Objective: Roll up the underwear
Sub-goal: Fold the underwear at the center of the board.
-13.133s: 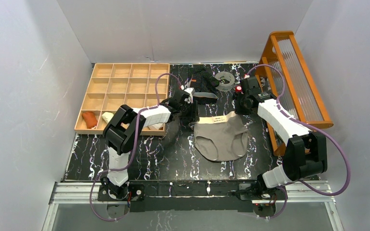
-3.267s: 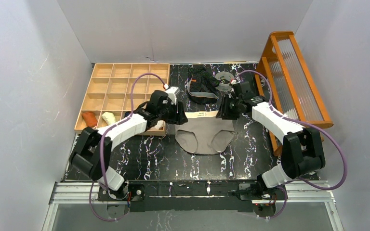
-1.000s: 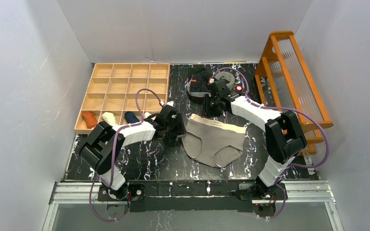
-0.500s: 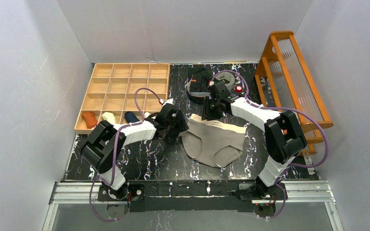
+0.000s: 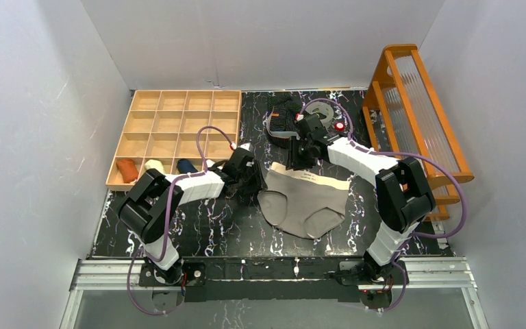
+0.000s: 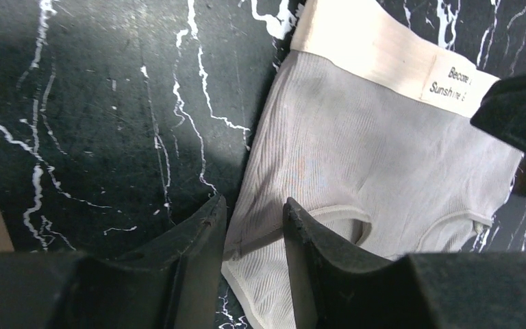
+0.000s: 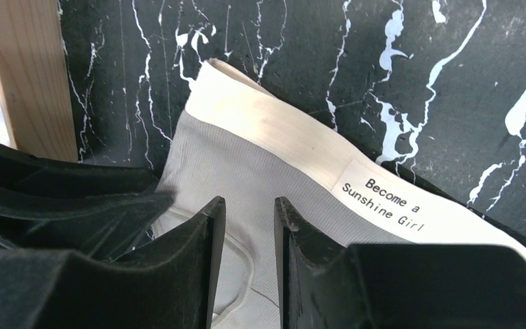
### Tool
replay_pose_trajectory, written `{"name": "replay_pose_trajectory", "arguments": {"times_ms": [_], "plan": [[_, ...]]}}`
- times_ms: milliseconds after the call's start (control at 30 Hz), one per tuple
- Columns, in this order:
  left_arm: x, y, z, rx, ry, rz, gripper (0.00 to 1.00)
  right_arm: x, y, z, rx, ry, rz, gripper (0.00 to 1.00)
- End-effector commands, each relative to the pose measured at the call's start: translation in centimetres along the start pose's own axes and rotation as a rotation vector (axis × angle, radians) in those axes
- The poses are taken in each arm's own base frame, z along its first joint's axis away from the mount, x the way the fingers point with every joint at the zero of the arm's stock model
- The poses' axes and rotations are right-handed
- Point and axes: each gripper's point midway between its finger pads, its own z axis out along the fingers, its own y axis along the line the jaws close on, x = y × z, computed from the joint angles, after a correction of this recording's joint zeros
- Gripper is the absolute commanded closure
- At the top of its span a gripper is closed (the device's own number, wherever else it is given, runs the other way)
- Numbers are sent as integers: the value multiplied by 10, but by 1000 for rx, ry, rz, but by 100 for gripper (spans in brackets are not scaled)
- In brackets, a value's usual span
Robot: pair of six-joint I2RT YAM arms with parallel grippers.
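The beige-grey underwear (image 5: pixel 308 205) lies flat on the black marbled table, its cream waistband on the far side. My left gripper (image 5: pixel 252 186) is open and low at the garment's left edge. In the left wrist view (image 6: pixel 253 209) its fingers straddle the left leg hem of the underwear (image 6: pixel 356 137) without clamping it. My right gripper (image 5: pixel 296 163) is open over the waistband's left end. In the right wrist view (image 7: pixel 248 205) it hangs just above the cloth (image 7: pixel 260 151). The black striped underwear (image 5: pixel 282 116) lies bunched behind the right gripper.
A wooden compartment tray (image 5: pixel 178 92) sits at the back left, with rolled orange, cream and navy items in its near row. An orange rack (image 5: pixel 418 110) stands along the right. A clear tape ring (image 5: pixel 323 113) and a small red-topped object (image 5: pixel 340 126) lie behind the right arm.
Both grippers held the waistband 3.3 s ago and have since let go; the underwear now lies flat and further right. In the last second both grippers only shifted slightly.
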Motion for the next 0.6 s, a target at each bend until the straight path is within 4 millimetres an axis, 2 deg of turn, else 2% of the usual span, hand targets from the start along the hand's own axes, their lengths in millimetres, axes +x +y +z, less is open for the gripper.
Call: {"name": "replay_pose_trajectory", "arguments": {"times_ms": [0, 167, 300, 567], "plan": [[12, -5, -7, 56, 53, 32, 66, -20, 15, -1, -48, -31, -11, 59], [28, 10, -2, 17, 104, 37, 71, -24, 25, 6, -84, -9, 0, 59], [29, 20, -4, -22, 87, 36, 74, -24, 30, 12, -103, 12, 12, 59], [29, 21, -3, -29, 102, 60, 79, -22, 39, 19, -124, 28, 30, 59]]}}
